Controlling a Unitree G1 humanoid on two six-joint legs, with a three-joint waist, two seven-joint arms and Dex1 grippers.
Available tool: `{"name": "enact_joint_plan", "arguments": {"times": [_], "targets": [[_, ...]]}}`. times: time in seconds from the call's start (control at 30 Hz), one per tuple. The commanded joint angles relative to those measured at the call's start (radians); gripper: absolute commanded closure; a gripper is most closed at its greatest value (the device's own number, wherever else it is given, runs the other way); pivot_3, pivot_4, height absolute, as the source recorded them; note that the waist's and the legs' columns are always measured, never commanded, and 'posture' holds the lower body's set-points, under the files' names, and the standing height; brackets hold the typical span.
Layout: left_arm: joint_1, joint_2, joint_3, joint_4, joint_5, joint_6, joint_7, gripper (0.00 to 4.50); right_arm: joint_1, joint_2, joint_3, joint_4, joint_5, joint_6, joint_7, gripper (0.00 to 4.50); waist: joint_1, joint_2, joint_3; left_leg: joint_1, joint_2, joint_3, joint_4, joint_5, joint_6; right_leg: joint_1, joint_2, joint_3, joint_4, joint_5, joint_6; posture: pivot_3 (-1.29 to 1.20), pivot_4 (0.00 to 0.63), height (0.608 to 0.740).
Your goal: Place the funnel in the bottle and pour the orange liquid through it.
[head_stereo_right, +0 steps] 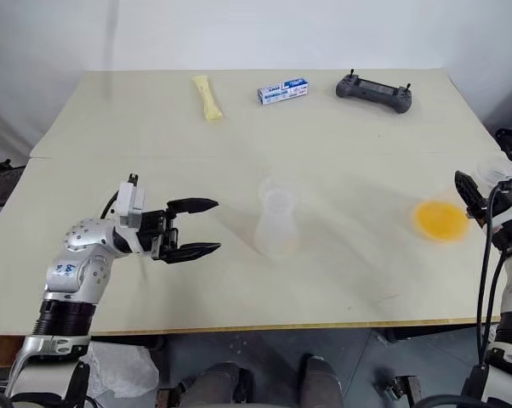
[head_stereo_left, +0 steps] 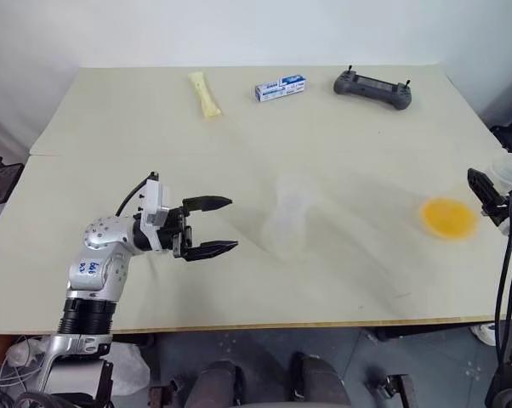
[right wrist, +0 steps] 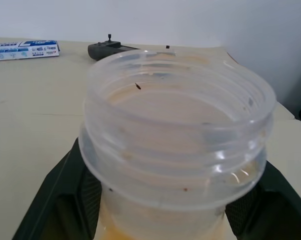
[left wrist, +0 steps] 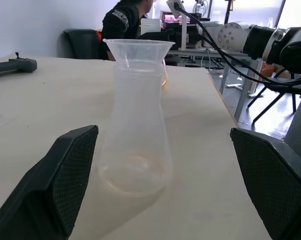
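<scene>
The clear bottle [left wrist: 135, 145] stands upright in the middle of the table [head_stereo_left: 111, 170]. The clear funnel [left wrist: 138, 50] sits in its neck. My left gripper [head_stereo_left: 212, 226] is open just left of the bottle and level with it, pointing at it, its fingers [left wrist: 65, 185] apart from the bottle. At the table's right edge my right gripper [right wrist: 160, 215] is shut on a wide-mouthed clear beaker [right wrist: 175, 125]. The orange liquid [head_stereo_left: 448, 218] lies as a shallow pool in the beaker's bottom.
Along the far edge lie a pale yellow packet [head_stereo_left: 205, 93], a blue and white box [head_stereo_left: 280, 87] and a black controller [head_stereo_left: 372, 87]. In the left wrist view a person in dark clothes [left wrist: 125, 20] shows beyond the table.
</scene>
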Motion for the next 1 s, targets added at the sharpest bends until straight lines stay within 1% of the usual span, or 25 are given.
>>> {"name": "enact_joint_plan", "arguments": {"times": [0.03, 0.13, 0.23, 0.27, 0.37, 0.43, 0.5, 0.6, 0.77, 0.87, 1.0], "targets": [[-0.032, -0.008, 0.004, 0.019, 0.003, -0.026, -0.008, 0.00, 0.007, -0.008, -0.018, -0.118, 0.022, -0.011, -0.012, 1.86, -0.001, 0.001, 0.000, 0.000, 0.000, 0.000, 0.000, 0.000, 0.000, 0.000, 0.000, 0.000, 0.000, 0.000, 0.000, 0.00, 0.150, 0.740], [-0.050, -0.014, -0.001, 0.047, 0.004, -0.037, -0.019, 0.00, 0.027, 0.000, 0.002, -0.233, 0.030, 0.019, -0.019, 1.86, -0.001, 0.001, 0.000, 0.000, 0.000, 0.000, 0.000, 0.000, 0.000, 0.000, 0.000, 0.000, 0.000, 0.000, 0.000, 0.00, 0.150, 0.740], [-0.072, -0.020, -0.005, 0.078, 0.006, -0.046, -0.040, 0.00, 0.054, 0.007, 0.049, -0.427, 0.033, 0.067, -0.037, 1.86, -0.002, 0.001, 0.000, 0.000, 0.000, 0.000, 0.000, 0.000, 0.000, -0.001, 0.000, 0.000, 0.000, 0.000, 0.000, 0.00, 0.150, 0.740], [-0.079, -0.022, -0.006, 0.091, 0.008, -0.050, -0.047, 0.00, 0.056, 0.010, 0.061, -0.465, 0.032, 0.077, -0.046, 1.86, -0.002, 0.001, 0.000, 0.000, 0.001, 0.000, 0.000, 0.000, 0.000, -0.001, 0.000, 0.000, 0.000, 0.000, 0.000, 0.00, 0.150, 0.740], [-0.109, -0.026, -0.013, 0.128, 0.008, -0.047, -0.077, 0.00, 0.049, 0.015, 0.178, -0.698, -0.029, 0.177, -0.138, 1.86, -0.002, 0.001, 0.000, -0.001, 0.001, 0.001, 0.000, 0.000, 0.000, -0.002, 0.000, 0.000, 0.000, 0.000, 0.000, 0.00, 0.150, 0.740], [-0.121, -0.026, -0.014, 0.151, 0.013, -0.054, -0.091, 0.00, 0.035, 0.011, 0.230, -0.783, -0.058, 0.223, -0.172, 1.86, -0.001, 0.001, 0.000, -0.001, 0.001, 0.001, 0.000, 0.000, 0.000, -0.002, 0.001, 0.000, 0.001, 0.000, 0.000, 0.00, 0.150, 0.740], [-0.135, -0.026, -0.013, 0.174, 0.017, -0.060, -0.100, 0.00, 0.017, 0.000, 0.279, -0.833, -0.097, 0.258, -0.195, 1.86, 0.002, 0.001, 0.000, -0.002, 0.000, 0.000, 0.000, 0.000, 0.000, -0.003, 0.000, -0.001, 0.001, 0.000, 0.000, 0.00, 0.150, 0.740], [-0.160, -0.025, -0.012, 0.210, 0.023, -0.062, -0.108, 0.00, -0.021, -0.039, 0.393, -0.899, -0.219, 0.305, -0.225, 1.86, 0.003, 0.001, 0.000, -0.003, -0.001, 0.000, 0.001, 0.000, 0.000, -0.003, 0.000, -0.001, 0.000, 0.000, 0.000, 0.00, 0.150, 0.740], [-0.193, -0.029, -0.014, 0.267, 0.038, -0.089, -0.138, 0.00, -0.033, -0.082, 0.530, -0.918, -0.405, 0.234, -0.208, 1.86, 0.001, 0.001, 0.000, -0.006, -0.002, -0.002, 0.001, 0.000, 0.000, -0.004, 0.000, -0.003, 0.000, 0.000, 0.000, 0.00, 0.150, 0.740], [-0.208, -0.035, -0.014, 0.280, 0.037, -0.094, -0.148, 0.00, -0.070, -0.100, 0.602, -0.920, -0.508, 0.192, -0.192, 1.86, -0.002, 0.001, 0.000, -0.011, -0.002, -0.001, 0.002, 0.000, 0.000, -0.009, 0.000, -0.004, 0.000, 0.000, 0.000, 0.00, 0.150, 0.740], [-0.219, -0.036, -0.015, 0.304, 0.043, -0.109, -0.162, 0.00, -0.142, -0.116, 0.692, -0.901, -0.659, 0.201, -0.177, 1.86, -0.005, 0.001, 0.000, -0.014, -0.001, 0.001, 0.002, 0.000, 0.000, -0.015, 0.000, -0.003, 0.003, 0.000, 0.000, 0.00, 0.150, 0.740]]}}
